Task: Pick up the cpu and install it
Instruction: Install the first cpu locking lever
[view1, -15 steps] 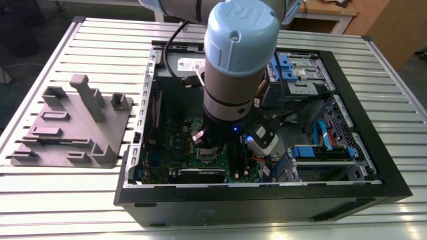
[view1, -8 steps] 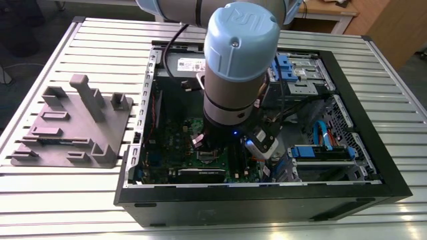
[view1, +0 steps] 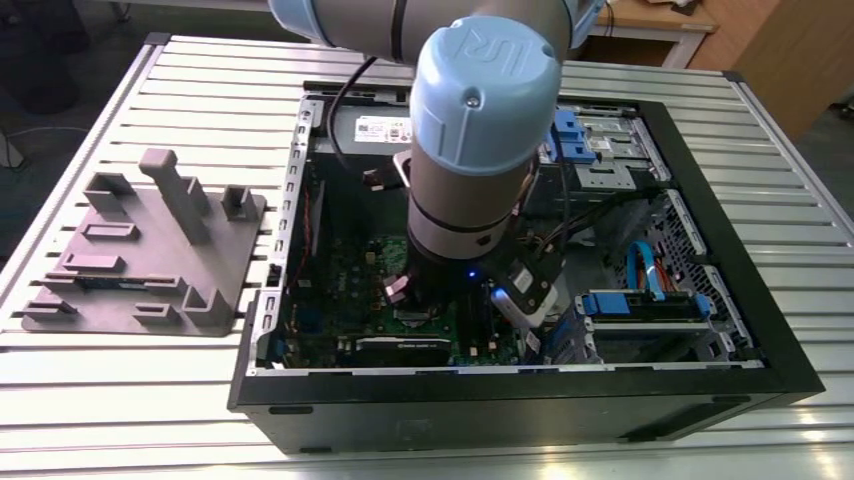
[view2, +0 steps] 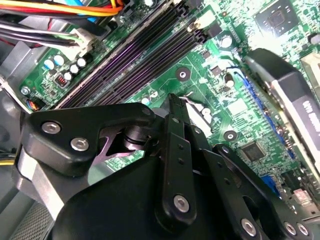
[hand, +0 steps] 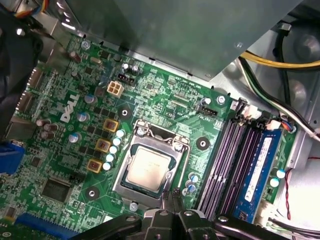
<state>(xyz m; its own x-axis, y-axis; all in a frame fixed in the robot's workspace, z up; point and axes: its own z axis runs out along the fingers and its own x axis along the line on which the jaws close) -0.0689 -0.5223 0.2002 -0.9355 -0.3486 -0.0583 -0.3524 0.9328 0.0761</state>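
Arm (view1: 481, 120): the grey tubular link with its blue end cap (view1: 483, 75) stands near vertical. The wrist (view1: 447, 265) points straight down, with a small blue indicator light (view1: 470, 272) lit at its lower end.

Jaws: closed tip to tip, nothing between them. The black linkage bars (view2: 85, 135) are folded inward on either side, and the fingertips (hand: 175, 200) meet on the centre line.

The black hand (view2: 172, 102), its fingers drawn together, hangs close over the green motherboard (view2: 212, 70), on which a row of long dark memory slots (view2: 135, 60) runs and a black expansion card (view2: 292, 95) stands, while orange, yellow and blue cables (view2: 60, 7) bundle by the motherboard's edge.
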